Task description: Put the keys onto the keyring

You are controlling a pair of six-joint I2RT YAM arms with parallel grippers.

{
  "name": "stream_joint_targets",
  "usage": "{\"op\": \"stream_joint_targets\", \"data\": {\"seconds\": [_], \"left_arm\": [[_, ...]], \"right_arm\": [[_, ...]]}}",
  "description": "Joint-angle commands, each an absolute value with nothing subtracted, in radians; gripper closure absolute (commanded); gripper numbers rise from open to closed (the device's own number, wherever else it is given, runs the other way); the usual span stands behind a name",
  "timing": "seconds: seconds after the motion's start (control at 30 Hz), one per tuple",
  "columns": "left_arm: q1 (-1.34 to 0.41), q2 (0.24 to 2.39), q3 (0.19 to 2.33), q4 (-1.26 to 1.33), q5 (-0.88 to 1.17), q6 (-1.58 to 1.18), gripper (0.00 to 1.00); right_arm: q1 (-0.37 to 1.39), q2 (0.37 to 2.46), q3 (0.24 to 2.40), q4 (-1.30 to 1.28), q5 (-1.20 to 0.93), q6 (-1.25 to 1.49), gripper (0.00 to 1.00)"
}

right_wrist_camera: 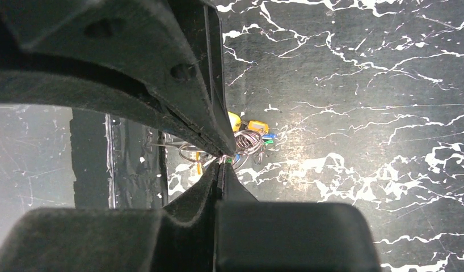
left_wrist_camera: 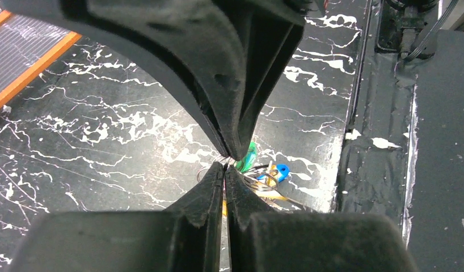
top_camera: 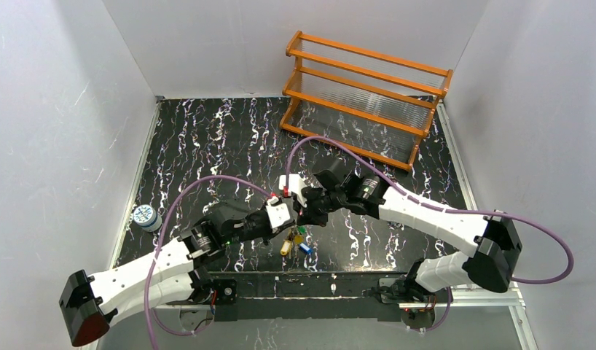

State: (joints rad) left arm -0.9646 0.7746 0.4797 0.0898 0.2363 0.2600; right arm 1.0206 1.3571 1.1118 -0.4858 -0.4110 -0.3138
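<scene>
Silvery oval wire keyring (right_wrist_camera: 249,141) sat tangled with the small yellow, green and blue plastic-headed keys (top_camera: 285,248) just under my left gripper (left_wrist_camera: 225,174) and right gripper (right_wrist_camera: 220,164), both pressed shut tip to tip, mid-threading I reckon, next needing a surer pinch on the ring.

Orange rack (top_camera: 366,95), blue-white can (top_camera: 144,216)

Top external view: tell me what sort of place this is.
Probably a robot test cell: white walls box in a black marbled table, the left arm and right arm are bolted at its near edge, and an orange rack stands at the back.
</scene>
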Motion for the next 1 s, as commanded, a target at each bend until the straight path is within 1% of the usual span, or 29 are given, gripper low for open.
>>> {"op": "stream_joint_targets", "data": {"seconds": [0.0,0.07,0.1,0.13,0.33,0.5,0.67,0.97], "left_arm": [[-0.966,0.768,0.435,0.124,0.237,0.22,1.0],[-0.966,0.733,0.4,0.176,0.221,0.188,1.0],[-0.966,0.71,0.379,0.205,0.205,0.172,1.0],[-0.966,0.687,0.356,0.238,0.194,0.155,1.0],[-0.966,0.548,0.213,0.45,0.161,0.062,1.0],[-0.966,0.467,0.126,0.613,0.167,0.02,1.0],[-0.966,0.432,0.111,0.647,0.162,0.019,1.0],[-0.966,0.455,0.111,0.662,0.172,0.015,1.0]], "right_arm": [[1.037,1.287,1.068,-0.343,-0.435,-0.315,0.86],[1.035,1.263,1.04,-0.303,-0.41,-0.3,0.74],[1.035,1.246,1.02,-0.279,-0.397,-0.291,0.7],[1.034,1.228,0.996,-0.248,-0.387,-0.285,0.68],[1.007,1.155,0.876,-0.118,-0.4,-0.243,0.67],[0.984,1.125,0.823,-0.052,-0.496,-0.229,0.64],[0.98,1.109,0.784,-0.008,-0.582,-0.226,0.63],[0.978,1.164,0.767,0.057,-0.627,-0.196,0.63]]}}
